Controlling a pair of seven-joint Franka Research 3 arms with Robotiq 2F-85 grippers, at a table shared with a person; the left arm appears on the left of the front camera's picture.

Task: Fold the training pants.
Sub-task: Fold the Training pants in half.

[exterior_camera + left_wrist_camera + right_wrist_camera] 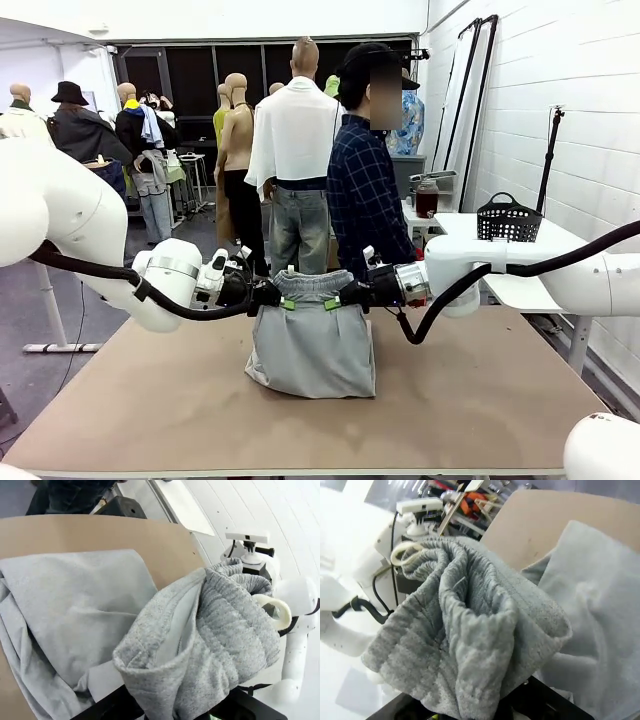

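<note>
Counter in the lower frame, bare brown. Training pants at centre, waistband lifted, legs pooled below. Left gripper and right gripper clenched on the waistband corners. Mid-fold, likely; next, carrying the waistband over evenly. Basket at far right, contents unclear.

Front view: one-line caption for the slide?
Both arms' fingers pinch the waistband of the grey training pants, lifting it while the legs rest on the table.

Soft matt grey jersey training pants on a smooth matt brown table.
</note>
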